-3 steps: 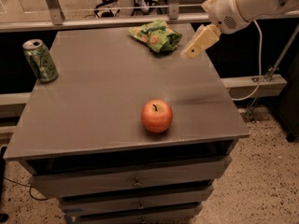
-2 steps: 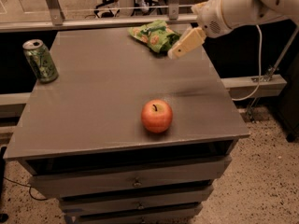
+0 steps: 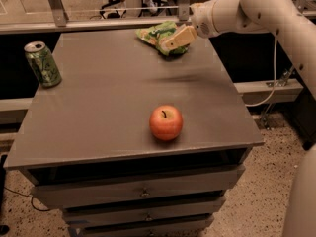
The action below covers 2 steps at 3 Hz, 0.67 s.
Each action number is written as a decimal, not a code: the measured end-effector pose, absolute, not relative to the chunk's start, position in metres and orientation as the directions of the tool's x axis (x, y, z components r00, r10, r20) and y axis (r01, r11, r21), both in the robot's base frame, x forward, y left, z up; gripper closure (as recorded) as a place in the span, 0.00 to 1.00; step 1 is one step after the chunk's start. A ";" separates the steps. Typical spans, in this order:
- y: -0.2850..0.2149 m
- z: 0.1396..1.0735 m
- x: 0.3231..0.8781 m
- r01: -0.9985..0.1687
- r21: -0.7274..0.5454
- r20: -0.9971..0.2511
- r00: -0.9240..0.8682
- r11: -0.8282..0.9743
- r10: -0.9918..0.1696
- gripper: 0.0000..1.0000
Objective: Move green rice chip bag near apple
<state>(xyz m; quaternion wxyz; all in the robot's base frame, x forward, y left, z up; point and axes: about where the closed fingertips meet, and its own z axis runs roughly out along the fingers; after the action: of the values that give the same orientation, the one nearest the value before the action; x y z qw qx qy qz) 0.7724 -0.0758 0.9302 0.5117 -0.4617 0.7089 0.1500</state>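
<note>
Camera view, one gripper [image 3: 177, 38]: tan and wedge-shaped, at the end of our smooth white arm [image 3: 247, 9], it overlaps the right edge of the one green rice chip bag [image 3: 154, 33]; it is wide open. We see the bag, crinkled foil, lying at the far edge of the flat grey cabinet top [image 3: 108, 98]. One round red-orange apple [image 3: 166, 123] stands well apart, near the front edge. One green soda can [image 3: 43, 64] stands upright at far left. Stacked drawer fronts [image 3: 143, 194] show below.
</note>
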 end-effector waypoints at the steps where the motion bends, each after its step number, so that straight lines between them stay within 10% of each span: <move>1: -0.069 0.908 0.804 -0.793 -0.231 -0.873 -0.087 0.563 -0.480 0.00; 2: -0.068 0.884 0.821 -0.783 -0.199 -0.871 -0.134 0.589 -0.473 0.00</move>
<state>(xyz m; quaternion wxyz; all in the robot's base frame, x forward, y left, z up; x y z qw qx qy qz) 0.8211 -0.0677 0.8844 0.5012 -0.4261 0.7370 0.1547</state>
